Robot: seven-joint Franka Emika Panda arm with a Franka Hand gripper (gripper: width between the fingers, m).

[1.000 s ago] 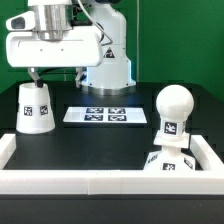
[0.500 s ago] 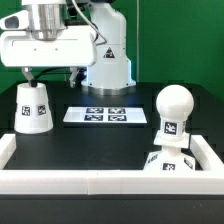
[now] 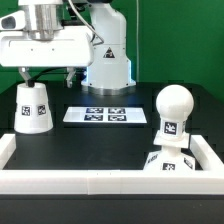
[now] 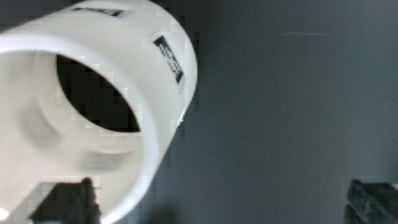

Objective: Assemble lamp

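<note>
A: The exterior view faces the table front-on, slightly above, with the arm's base at upper centre and the shade (image 3: 34, 106) at centre left.

B: The wrist view looks closely down, probably into that shade (image 4: 107, 110).

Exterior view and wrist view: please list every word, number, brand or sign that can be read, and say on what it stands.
No words or numbers are readable.
Shade: black-and-white square tag, pattern only.
Bulb: the same kind of tag.
Marker board: four tags, no text.
Base: tags, too small to read.
</note>
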